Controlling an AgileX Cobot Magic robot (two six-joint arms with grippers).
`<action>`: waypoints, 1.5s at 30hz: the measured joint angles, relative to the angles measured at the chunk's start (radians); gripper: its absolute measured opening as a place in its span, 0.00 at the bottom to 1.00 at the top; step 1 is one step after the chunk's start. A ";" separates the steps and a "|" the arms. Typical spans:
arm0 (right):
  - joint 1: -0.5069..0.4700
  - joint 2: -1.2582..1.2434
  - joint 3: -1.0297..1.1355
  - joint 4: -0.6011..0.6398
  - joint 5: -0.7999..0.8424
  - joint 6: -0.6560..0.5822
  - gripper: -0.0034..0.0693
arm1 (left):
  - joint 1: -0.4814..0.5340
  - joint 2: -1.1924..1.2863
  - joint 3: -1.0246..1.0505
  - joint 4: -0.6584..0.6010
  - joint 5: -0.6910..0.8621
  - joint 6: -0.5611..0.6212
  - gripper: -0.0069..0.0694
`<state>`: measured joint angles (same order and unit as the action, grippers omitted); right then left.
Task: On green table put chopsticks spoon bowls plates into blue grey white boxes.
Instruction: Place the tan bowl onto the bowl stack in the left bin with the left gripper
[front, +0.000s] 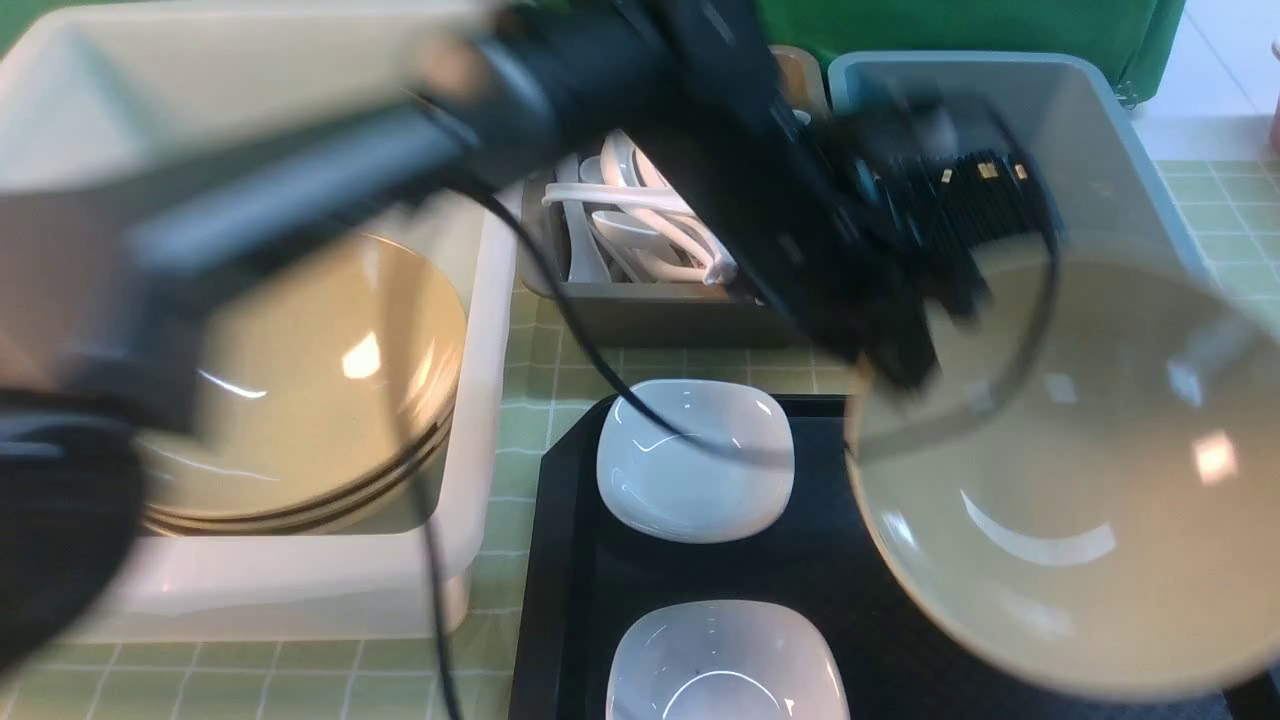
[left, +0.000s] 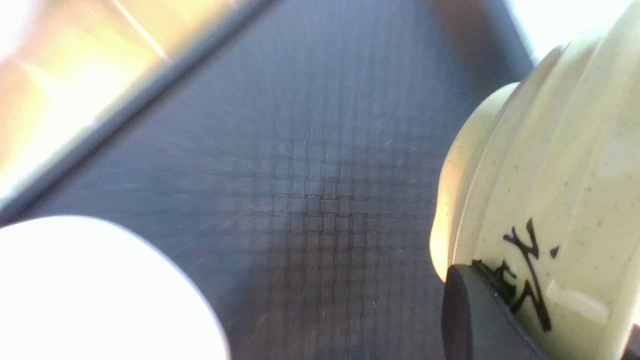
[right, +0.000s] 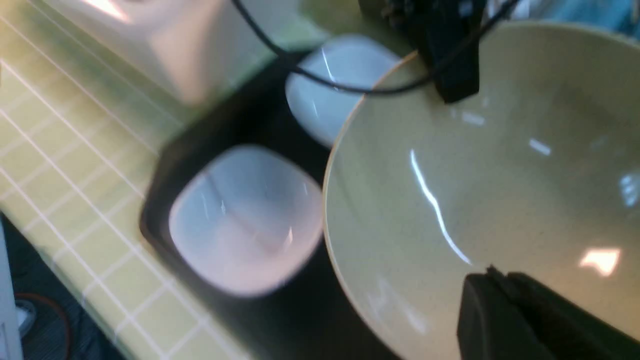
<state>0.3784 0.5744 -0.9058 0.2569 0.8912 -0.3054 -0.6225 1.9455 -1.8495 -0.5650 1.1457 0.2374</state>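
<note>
We see one big tan bowl (front: 1080, 500) over the right side of the black tray (front: 560, 560), and both grippers are on it. The left gripper (front: 905, 350) reaches across from the left and sits on the bowl's far rim, close to the blue box (front: 1100, 120). It is closed tight on that rim. In the left wrist view one dark finger (left: 472, 320) presses on the bowl's outside, right by some black marks painted there. That view also shows the ring under the bowl with the tray's bumpy floor behind it, so the bowl looks lifted and tipped. The right gripper (right: 492, 292) is on the near rim, across from the left one. It is pinched shut on the bowl too, with its dark finger lying over the edge into the bowl. Two white plates (front: 695, 460) lie on the tray's left side, one behind the other, just beside the bowl. On the green table (front: 520, 330), the white box (front: 485, 300) at the left holds a stack of tan bowls (front: 310, 400). The grey box (front: 650, 315) behind the tray holds white spoons (front: 640, 230), and the blue box holds black chopsticks (front: 985, 190).
</note>
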 joint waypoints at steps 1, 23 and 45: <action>0.000 0.005 -0.013 0.023 -0.006 -0.045 0.10 | 0.026 -0.035 -0.001 0.008 0.021 0.000 0.11; 0.010 0.538 -0.143 0.728 -0.035 -0.748 0.13 | 1.115 -0.546 0.526 0.106 0.073 -0.015 0.11; 0.111 0.670 -0.159 0.734 -0.132 -0.737 0.19 | 0.941 -0.433 0.684 0.275 -0.051 -0.205 0.49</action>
<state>0.4891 1.2442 -1.0651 0.9911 0.7594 -1.0421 0.3187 1.5124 -1.1655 -0.2899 1.0943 0.0324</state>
